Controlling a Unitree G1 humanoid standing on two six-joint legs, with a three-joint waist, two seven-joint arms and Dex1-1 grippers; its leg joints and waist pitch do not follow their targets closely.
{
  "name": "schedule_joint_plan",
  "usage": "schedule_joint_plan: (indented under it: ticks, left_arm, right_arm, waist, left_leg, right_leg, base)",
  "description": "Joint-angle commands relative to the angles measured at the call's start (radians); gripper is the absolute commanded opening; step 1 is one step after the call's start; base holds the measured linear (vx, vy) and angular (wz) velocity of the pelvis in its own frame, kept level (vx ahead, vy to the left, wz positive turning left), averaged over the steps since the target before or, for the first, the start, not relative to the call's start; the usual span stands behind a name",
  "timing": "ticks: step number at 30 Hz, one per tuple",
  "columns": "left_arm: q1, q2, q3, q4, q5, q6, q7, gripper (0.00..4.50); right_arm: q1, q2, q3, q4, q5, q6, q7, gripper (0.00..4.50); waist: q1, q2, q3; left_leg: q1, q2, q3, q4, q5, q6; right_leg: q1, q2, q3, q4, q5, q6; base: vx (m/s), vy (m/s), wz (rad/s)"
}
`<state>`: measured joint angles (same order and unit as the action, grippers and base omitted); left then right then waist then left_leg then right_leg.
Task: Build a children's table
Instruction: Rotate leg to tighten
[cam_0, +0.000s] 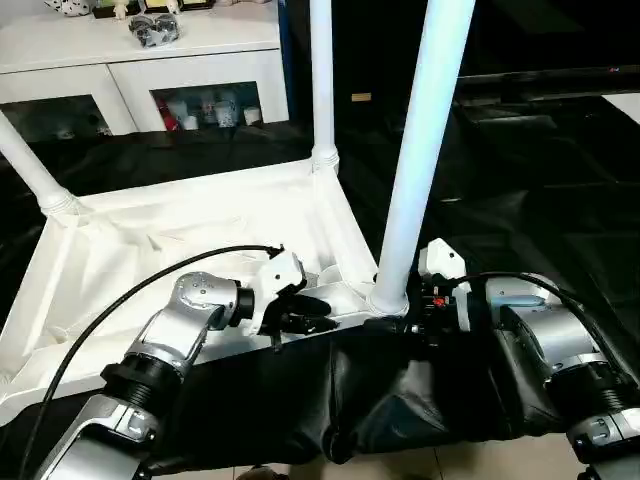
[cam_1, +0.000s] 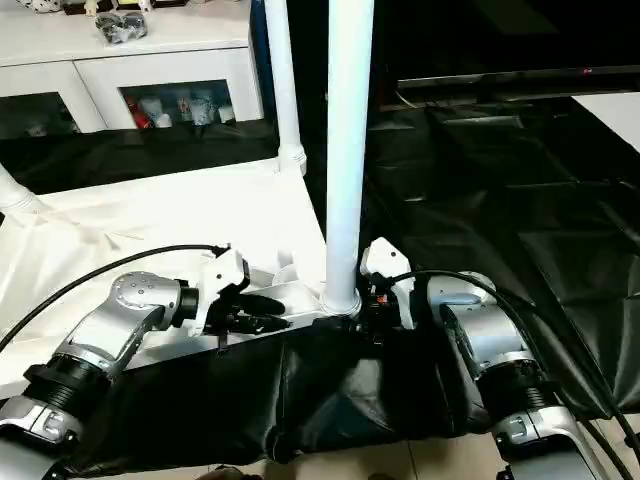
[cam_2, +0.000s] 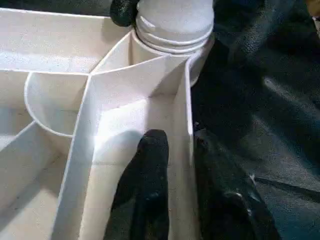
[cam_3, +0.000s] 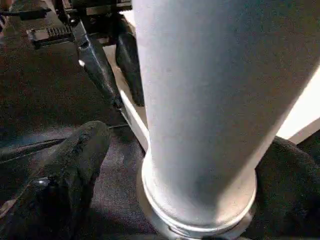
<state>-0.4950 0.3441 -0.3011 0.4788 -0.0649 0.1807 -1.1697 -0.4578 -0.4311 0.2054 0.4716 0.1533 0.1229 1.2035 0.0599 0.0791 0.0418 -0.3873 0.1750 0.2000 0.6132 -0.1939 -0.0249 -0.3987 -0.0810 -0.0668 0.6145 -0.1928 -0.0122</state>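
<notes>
Three legs stand up from the upturned tabletop (cam_0: 150, 240) as we read the scene from left to right: one leaning out at the far left corner (cam_0: 25, 160), one at the back corner (cam_0: 322, 80), and the nearest leg (cam_0: 420, 150) rising from the front corner socket (cam_0: 388, 298) between our two arms. The tabletop lies ribbed side up on the black sheet (cam_0: 520, 180) that covers the work table, with the white cabinet (cam_0: 130, 70) behind it. We judge the whole piece to be light, hollow plastic: the ribbed shell stiff enough to pinch by its edge wall, the tapered tubes smooth and a little slippery, so a hold low on a leg, close to its socket, should give the best control when pressing or twisting it home. Our left end effector (cam_2: 175, 185) straddles the tabletop's front rim (cam_2: 189, 100), one black finger (cam_2: 150, 175) inside the rib channel and the other outside against the sheet; the gap looks narrow, about the wall's thickness, and we take it as pinching the rim to steady the top. Our right end effector (cam_3: 165, 195) is spread wide around the base of the nearest leg, one finger (cam_3: 65, 175) on either side and not clamped onto the tube.
</notes>
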Motion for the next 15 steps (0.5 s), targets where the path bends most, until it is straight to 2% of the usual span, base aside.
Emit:
schedule_joint_plan:
  ticks: [1,2,5,6,9,10,13,15]
  left_arm:
    - [0.001,0.017,0.0,-0.004,0.01,0.013,0.011,0.63]
    - [0.001,0.017,0.001,-0.006,0.008,0.012,0.01,0.56]
    - [0.004,0.016,0.003,-0.018,0.001,0.01,0.004,0.44]
    - [0.005,0.016,0.004,-0.02,-0.001,0.009,0.003,0.2]
    - [0.008,0.013,0.009,-0.025,-0.007,0.006,0.004,0.13]
    - [0.008,0.013,0.01,-0.026,-0.008,0.006,0.004,0.1]
    - [0.012,0.011,0.014,-0.029,-0.01,0.004,0.01,0.0]
    - [0.014,0.011,0.014,-0.029,-0.01,0.004,0.011,0.0]
  right_arm:
    - [0.006,0.005,0.017,-0.016,-0.007,-0.007,0.008,4.5]
    - [0.004,0.005,0.017,-0.014,-0.008,-0.007,0.008,4.5]
    - [-0.004,0.005,0.015,-0.005,-0.009,-0.01,0.007,4.5]
    - [-0.006,0.005,0.013,-0.004,-0.007,-0.008,0.008,4.5]
    - [-0.011,0.004,0.01,-0.001,-0.003,-0.004,0.013,4.5]
    - [-0.012,0.004,0.01,-0.001,-0.002,-0.003,0.014,4.21]
    - [-0.014,0.002,0.008,0.002,0.001,0.0,0.02,4.08]
    - [-0.015,0.002,0.008,0.003,0.001,0.0,0.02,3.8]
  waist:
    - [0.001,-0.013,-0.064]
    - [0.002,-0.016,-0.064]
    - [0.002,-0.015,-0.063]
    - [0.001,-0.015,-0.062]
    - [0.001,-0.017,-0.062]
    - [0.001,-0.018,-0.063]
    - [0.001,-0.018,-0.062]
    - [0.002,-0.018,-0.063]
  left_leg:
    - [0.018,0.059,-0.031,-0.07,-0.174,0.08]
    - [0.017,0.059,-0.032,-0.07,-0.17,0.082]
    - [0.017,0.059,-0.031,-0.07,-0.17,0.082]
    - [0.018,0.059,-0.031,-0.071,-0.177,0.081]
    - [0.018,0.06,-0.032,-0.072,-0.18,0.077]
    - [0.017,0.06,-0.031,-0.071,-0.175,0.079]
    - [0.018,0.059,-0.031,-0.071,-0.173,0.081]
    - [0.018,0.059,-0.03,-0.07,-0.167,0.083]
  right_leg:
    - [0.047,-0.07,0.043,-0.074,-0.174,-0.249]
    - [0.048,-0.071,0.043,-0.073,-0.174,-0.248]
    - [0.046,-0.071,0.043,-0.074,-0.182,-0.247]
    - [0.046,-0.07,0.043,-0.076,-0.192,-0.245]
    - [0.046,-0.071,0.043,-0.076,-0.203,-0.241]
    - [0.046,-0.07,0.044,-0.075,-0.196,-0.24]
    - [0.045,-0.071,0.044,-0.076,-0.2,-0.239]
    - [0.045,-0.07,0.044,-0.076,-0.196,-0.239]
  base:
    - [0.0,0.0,0.0]
    - [0.0,0.0,0.0]
    - [0.0,0.0,0.0]
    - [0.0,0.0,0.0]
    - [0.0,0.0,0.0]
    - [0.0,0.0,0.0]
    - [0.0,0.0,0.0]
    - [0.0,0.0,0.0]
